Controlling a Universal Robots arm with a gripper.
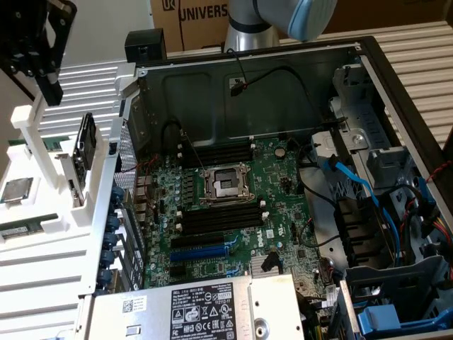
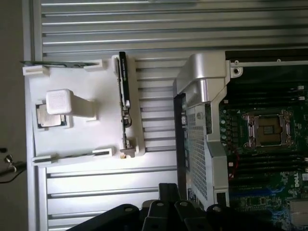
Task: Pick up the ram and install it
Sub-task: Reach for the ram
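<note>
A steel power supply (image 1: 205, 312) with a printed label sits in the foreground of the open case (image 1: 198, 92). Beside it, on the ribbed metal surface (image 1: 35, 283), the ram (image 1: 25, 228), a thin green stick, rests ungrasped in a white plastic holder (image 2: 86, 137). Beyond, long black slots (image 1: 216, 216) lie empty on the glossy green board (image 1: 283, 184). Above the holder hangs the claw (image 1: 49, 85), jaws together, carrying nothing. A clean pick likely demands gripping the stick mid-length, squarely.

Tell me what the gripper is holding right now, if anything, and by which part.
Nothing is held. The gripper is shut and empty, up above the white fixture, and the ram lies in that fixture, untouched.
</note>
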